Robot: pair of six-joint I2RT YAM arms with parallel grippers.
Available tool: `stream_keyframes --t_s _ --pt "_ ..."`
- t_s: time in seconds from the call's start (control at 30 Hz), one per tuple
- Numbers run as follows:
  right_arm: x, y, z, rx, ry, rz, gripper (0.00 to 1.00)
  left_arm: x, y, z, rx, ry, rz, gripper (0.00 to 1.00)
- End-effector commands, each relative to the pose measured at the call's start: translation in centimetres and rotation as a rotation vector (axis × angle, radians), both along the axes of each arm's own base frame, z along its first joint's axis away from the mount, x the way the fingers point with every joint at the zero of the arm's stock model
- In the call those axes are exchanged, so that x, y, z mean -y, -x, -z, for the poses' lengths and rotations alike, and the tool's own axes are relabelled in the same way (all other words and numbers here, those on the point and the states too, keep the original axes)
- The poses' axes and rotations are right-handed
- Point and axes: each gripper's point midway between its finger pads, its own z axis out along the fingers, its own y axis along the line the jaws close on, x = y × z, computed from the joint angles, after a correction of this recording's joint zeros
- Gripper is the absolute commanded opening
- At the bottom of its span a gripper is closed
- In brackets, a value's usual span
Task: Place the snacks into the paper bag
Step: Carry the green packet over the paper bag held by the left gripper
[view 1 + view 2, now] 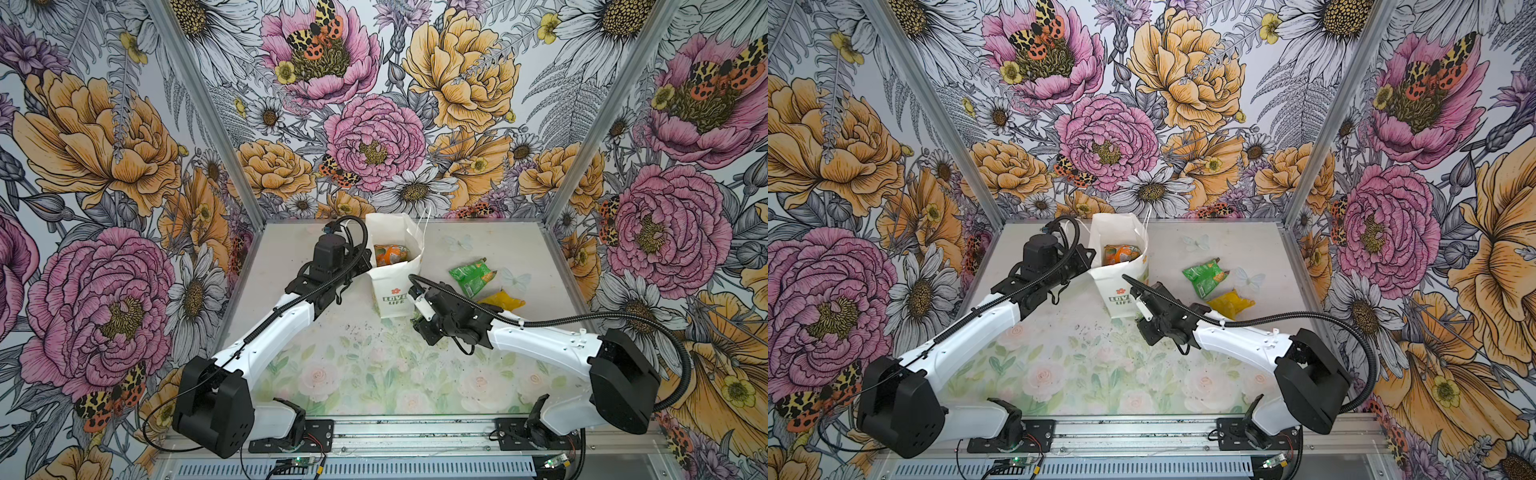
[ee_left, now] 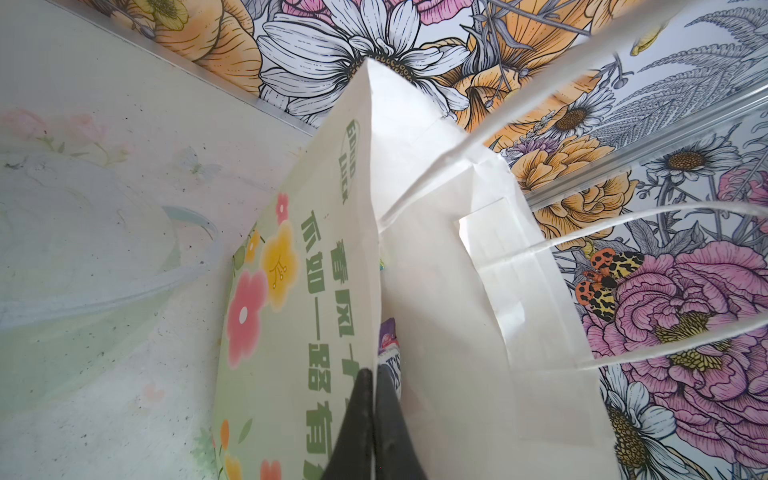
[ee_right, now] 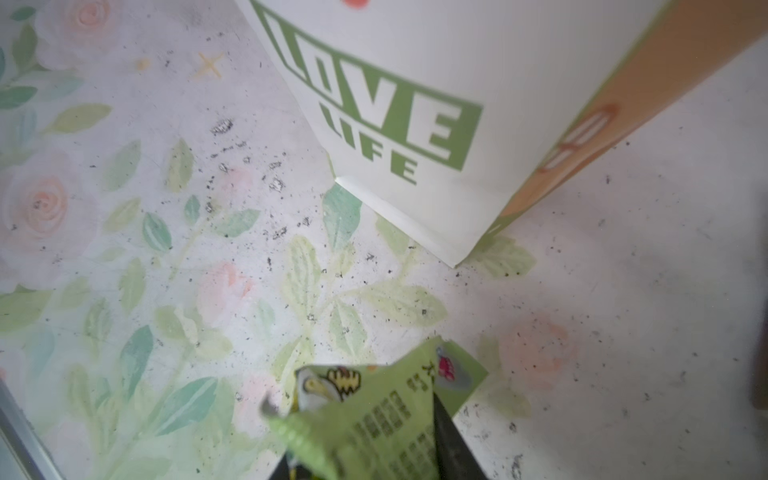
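Pale-green packet (image 3: 386, 401), half cut off, in right pincer (image 3: 359, 436) by paper bag (image 3: 519, 83)

Paper bag (image 1: 1121, 286): stands upright and open at the back middle of the table (image 1: 1100, 374), its "LOVE LIFE" side facing forward.
Orange-white packet (image 1: 1121, 254): lies inside the bag.
Left gripper (image 1: 1089, 262): at the bag's left rim, its fingertips hard to make out.
Right gripper (image 1: 1141, 323): low over the table, just beside the bag's front right corner; a scrap of the pale green packet (image 1: 1138, 319) shows at its tip.
Green packet (image 1: 1204, 276): on the table, right of the bag.
Yellow packet (image 1: 1229, 304): just beside the green one, nearer the front.
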Motion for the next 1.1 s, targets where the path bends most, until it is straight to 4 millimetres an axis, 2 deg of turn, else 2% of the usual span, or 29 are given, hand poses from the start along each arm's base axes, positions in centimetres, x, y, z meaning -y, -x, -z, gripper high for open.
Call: stream_keyframes --t_s 0.0,0.23,0.53,0.8,1.07 --pt "-0.4 0.2 -4.0 0.045 -0.06 -0.027 0.35 0.0 -0.3 -1.0 0.03 0.015 0.008 0.0" --pt "-0.5 0.7 -9.4 0.098 -0.147 -0.054 0.35 0.1 -0.2 -1.2 0.035 0.017 0.009 0.0" --pt "-1.0 0.9 -15.1 0.169 -0.238 -0.084 0.35 0.0 -0.2 -1.3 0.035 0.016 0.006 0.0" --pt "-1.5 0.3 -18.5 0.226 -0.279 -0.1 0.33 0.1 -0.1 -1.5 0.039 0.017 0.009 0.0" --pt "-2.4 -1.5 -21.9 0.278 -0.319 -0.088 0.31 0.0 0.0 -1.6 0.041 0.017 0.008 0.0"
